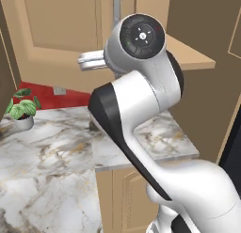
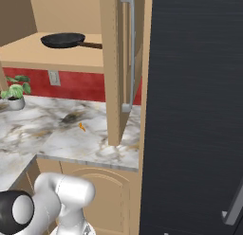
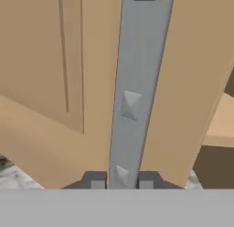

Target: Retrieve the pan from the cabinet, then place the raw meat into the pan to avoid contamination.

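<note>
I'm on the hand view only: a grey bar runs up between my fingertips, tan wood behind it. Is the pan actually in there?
Observer: Yes. The right base view shows the pan lying on the cabinet shelf, handle pointing right.
Operator: Which bar am I on?
Observer: The cabinet door handle; the gripper is shut on it near its lower end, and that door stands swung out over the counter.
Operator: Anything on the counter below?
Observer: A small potted plant sits far left, by the red wall.
</note>
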